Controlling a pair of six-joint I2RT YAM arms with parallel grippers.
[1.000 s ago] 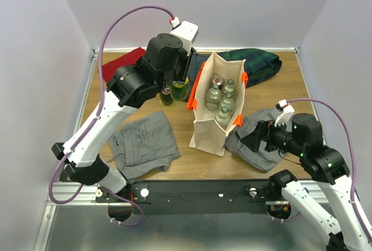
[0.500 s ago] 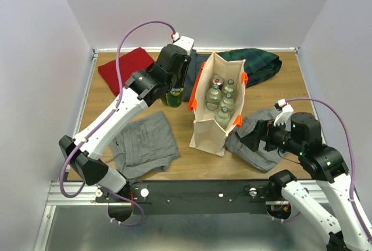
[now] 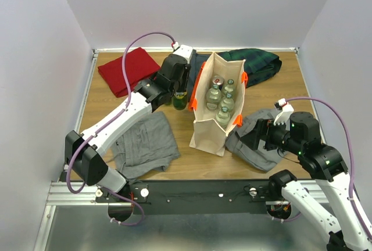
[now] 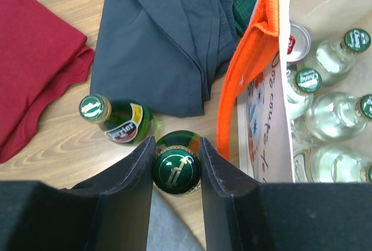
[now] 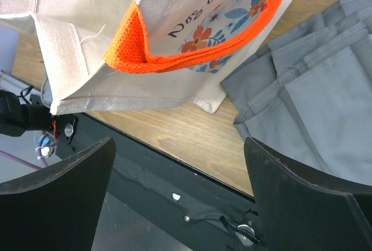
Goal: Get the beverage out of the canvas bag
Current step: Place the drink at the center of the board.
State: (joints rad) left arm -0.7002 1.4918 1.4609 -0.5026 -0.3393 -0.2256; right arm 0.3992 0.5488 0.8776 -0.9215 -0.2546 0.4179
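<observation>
The beige canvas bag (image 3: 208, 130) with orange handles (image 3: 196, 91) stands upright mid-table. It holds several clear bottles (image 3: 214, 96) and a can (image 3: 217, 81). My left gripper (image 3: 179, 89) is just left of the bag, shut on the cap of a green bottle (image 4: 176, 170) that hangs from it beside the bag's orange handle (image 4: 251, 76). A second green bottle (image 4: 112, 119) stands on the wood to its left. My right gripper (image 5: 180, 164) is open and empty, well above the table at the bag's near right corner (image 5: 116, 82); in the top view (image 3: 249, 139) it hovers over grey clothes.
A red cloth (image 3: 128, 71) lies back left, grey shorts (image 3: 145, 140) front left. A dark grey garment (image 4: 163, 42) and a dark plaid cloth (image 3: 258, 65) lie behind the bag. Folded grey clothes (image 3: 256, 149) lie right of it. The black rail (image 3: 192, 190) runs along the near edge.
My left arm has come down and stretched out, its gripper sinking towards the table beside the bag with the green bottle in it. The right arm has not moved.
</observation>
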